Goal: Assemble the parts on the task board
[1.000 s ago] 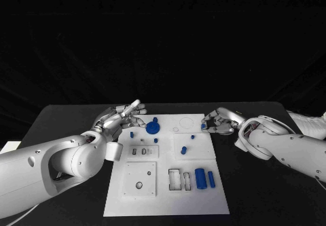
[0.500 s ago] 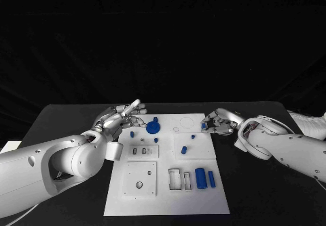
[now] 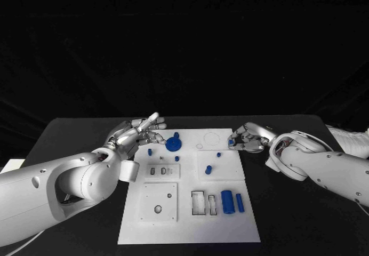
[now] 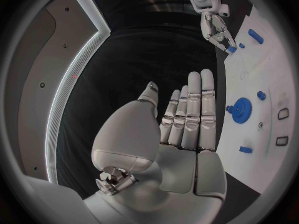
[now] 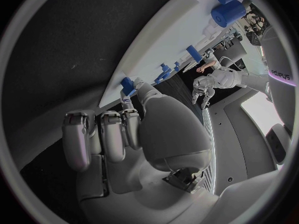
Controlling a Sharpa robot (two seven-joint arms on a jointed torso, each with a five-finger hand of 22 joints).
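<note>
Nothing has visibly moved over the last second: both hands stay at the far end of the task board [image 3: 184, 224], which lies on the black desk [image 3: 77, 130]. On one side the left hand [image 3: 137, 133] hovers with its fingers [image 4: 194, 104] straight, spread and holding nothing, and a blue gear-shaped part [image 3: 174, 144] stands on the board just beside their tips. Opposite, the right hand [image 3: 247, 137] has its fingers [image 5: 102, 137] curled in, pinching a small blue part [image 3: 231, 142] at the board's edge. Nearer the robot than both hands, a blue cylinder [image 3: 227, 201] and a slimmer blue pin [image 3: 239, 202] lie side by side on the board.
</note>
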